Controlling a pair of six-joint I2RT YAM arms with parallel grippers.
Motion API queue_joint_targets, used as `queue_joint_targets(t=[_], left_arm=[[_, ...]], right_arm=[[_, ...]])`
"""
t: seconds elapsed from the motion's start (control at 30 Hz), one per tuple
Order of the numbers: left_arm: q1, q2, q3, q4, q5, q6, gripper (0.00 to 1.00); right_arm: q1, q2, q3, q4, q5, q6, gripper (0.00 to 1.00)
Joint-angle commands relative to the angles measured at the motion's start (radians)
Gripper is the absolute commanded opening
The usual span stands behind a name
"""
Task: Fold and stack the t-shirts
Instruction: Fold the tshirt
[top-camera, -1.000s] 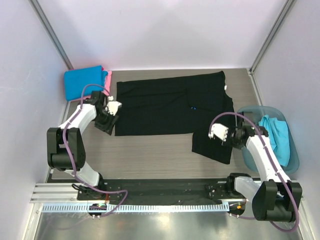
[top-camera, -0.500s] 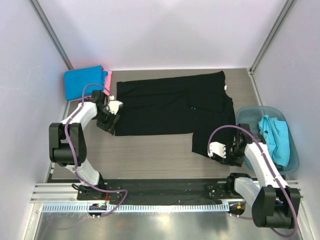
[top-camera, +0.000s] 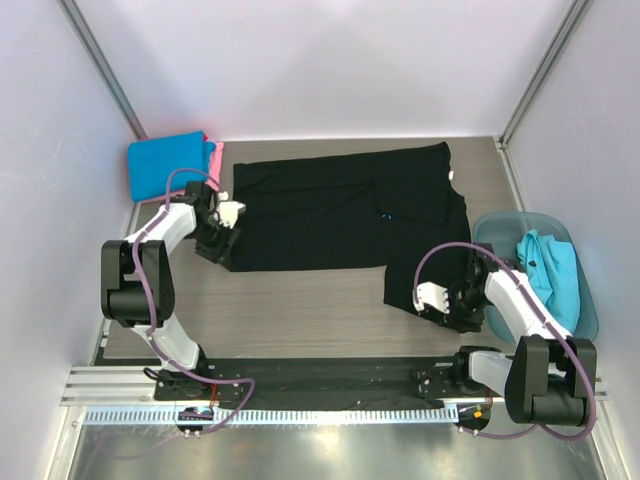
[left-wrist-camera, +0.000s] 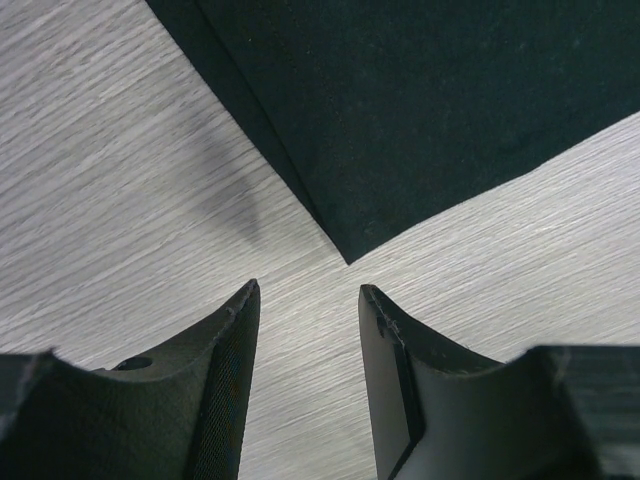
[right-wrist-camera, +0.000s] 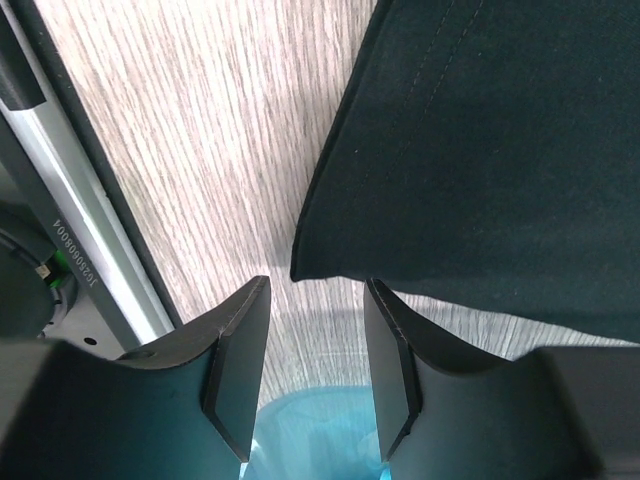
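Since a second ago the right arm has drawn back toward the worktop's (top-camera: 300, 310) near edge, and its fingers, pinched together then, now stand apart; the left arm has barely shifted.

At the far left corner lies a flat folded bright blue t-shirt (top-camera: 165, 165), with a pink t-shirt (top-camera: 214, 158) showing along its right side. The left hand (left-wrist-camera: 306, 293) is released, pale wood grain visible between its dark, tapered fingers. The pointed left near corner of the black t-shirt (top-camera: 340, 210) lies just ahead of their tips, not between them. This matte shirt is spread across the middle of the worktop, a flap reaching toward the near edge on its right. The left wrist view alone shows two layers stepped along that corner.

The right hand (right-wrist-camera: 318, 285) is likewise released and empty, the flap's near corner just beyond its tips. Only its wrist view shows the stitched hem lines.

At the right edge sits a translucent teal plastic tub (top-camera: 590, 320) holding a crumpled turquoise t-shirt (top-camera: 550, 275).
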Motion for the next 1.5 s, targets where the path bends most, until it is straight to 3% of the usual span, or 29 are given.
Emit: queue_joint_targets(t=[0.0,0.3,0.4,0.43,0.53,0.87,1.1,1.47], left_arm=[[0.003,-0.001,0.006,0.027,0.018,-0.017,0.46],[0.005,0.002,-0.019,0.024,0.008,-0.023,0.45],[0.006,0.007,-0.016,0.017,0.008,-0.026,0.46],[0.006,0.004,-0.017,0.015,0.010,-0.029,0.46],[0.012,-0.008,-0.013,-0.018,0.022,-0.043,0.46],[0.123,0.093,0.061,-0.190,0.177,-0.153,0.45],[0.123,0.177,0.107,-0.200,0.206,-0.156,0.42],[0.114,0.254,0.165,-0.183,0.254,-0.202,0.40]], right_arm=[[0.002,0.021,0.027,0.023,-0.010,-0.024,0.48],[0.005,0.082,0.017,0.060,-0.021,0.022,0.41],[0.005,0.090,0.021,0.063,-0.027,0.045,0.24],[0.005,0.089,0.026,0.062,-0.030,0.057,0.14],[0.005,0.058,0.056,0.054,-0.040,0.078,0.02],[0.029,-0.026,0.250,0.129,-0.142,0.315,0.01],[0.072,-0.016,0.239,0.186,-0.129,0.398,0.01],[0.072,-0.069,0.187,0.183,-0.106,0.401,0.01]])
